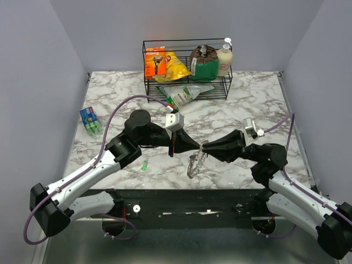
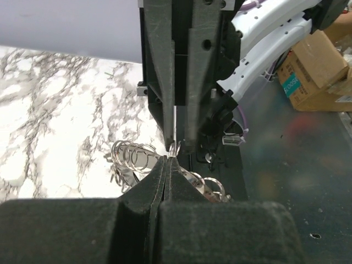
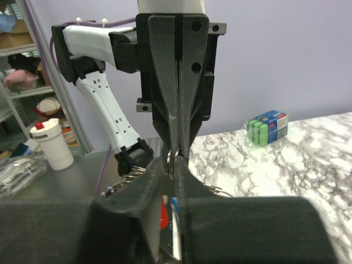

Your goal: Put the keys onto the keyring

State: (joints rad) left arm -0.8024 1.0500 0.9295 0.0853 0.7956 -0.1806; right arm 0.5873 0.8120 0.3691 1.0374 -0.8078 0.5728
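Keyring (image 1: 195, 163) hangs from left claw (image 2: 166, 161), clamped tight on its wire; right claw (image 2: 176, 145) barely parted, hold unclear. Thin pinch may slip, dropping keys (image 2: 132, 157) onto counter (image 1: 247, 96).

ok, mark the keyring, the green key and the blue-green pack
keyring (image 1: 194, 163): top view, hanging key fringe.
green key (image 1: 144, 164): top view, green head.
blue-green pack (image 1: 90, 120): top view, centre.
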